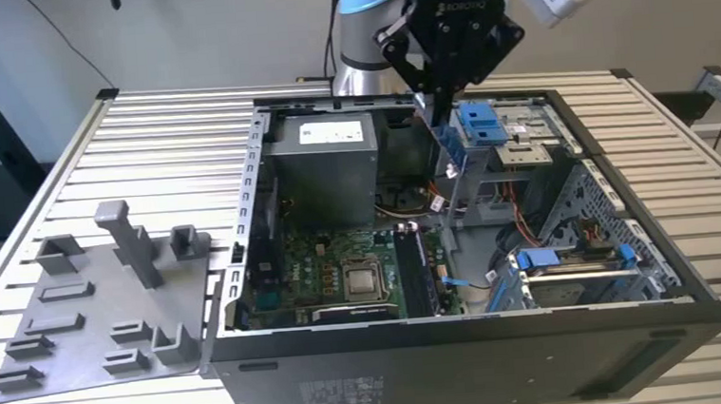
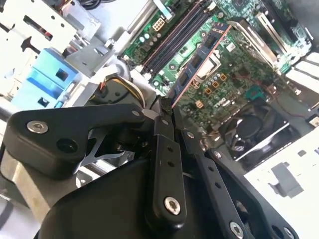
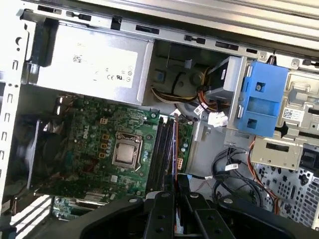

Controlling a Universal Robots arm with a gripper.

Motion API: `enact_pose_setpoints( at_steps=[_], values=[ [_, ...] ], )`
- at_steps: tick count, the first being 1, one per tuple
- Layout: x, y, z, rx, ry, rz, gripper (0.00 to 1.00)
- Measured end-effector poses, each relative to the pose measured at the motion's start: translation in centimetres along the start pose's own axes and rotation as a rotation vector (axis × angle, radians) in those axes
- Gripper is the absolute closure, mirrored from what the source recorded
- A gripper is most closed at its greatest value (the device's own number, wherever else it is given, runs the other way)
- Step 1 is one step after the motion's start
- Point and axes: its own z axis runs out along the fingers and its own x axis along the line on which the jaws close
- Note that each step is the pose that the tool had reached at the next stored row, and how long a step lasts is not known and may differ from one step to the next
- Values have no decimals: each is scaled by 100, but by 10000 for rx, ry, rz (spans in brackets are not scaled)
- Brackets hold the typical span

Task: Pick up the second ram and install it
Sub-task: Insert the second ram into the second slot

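My gripper (image 1: 433, 102) hangs above the open computer case (image 1: 471, 323), near the blue drive bracket (image 1: 480, 122). It is shut on the second ram (image 2: 199, 62), a long thin board with black chips that I see edge-on between the fingers in both wrist views. In the first wrist view the second ram (image 3: 175, 144) lines up over the dark memory slots (image 3: 162, 149) beside the processor (image 3: 124, 152). In the exterior view the second ram (image 1: 440, 134) points down from the fingers, well above the memory slots (image 1: 410, 265). The gripper (image 2: 167, 107) holds one end of the board.
A grey power-supply box (image 1: 320, 162) sits at the back of the case. Loose cables (image 3: 199, 99) lie between it and the blue bracket (image 3: 261, 99). A grey holder tray (image 1: 101, 306) with upright posts lies on the slatted table at the exterior view's left.
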Motion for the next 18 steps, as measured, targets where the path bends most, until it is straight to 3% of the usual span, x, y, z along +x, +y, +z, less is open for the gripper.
enact_pose_setpoints(
  at_steps=[11,18],
  values=[
    [0,0,17,27,3,1776,86],
    [0,0,21,32,4,2188,86]
  ],
)
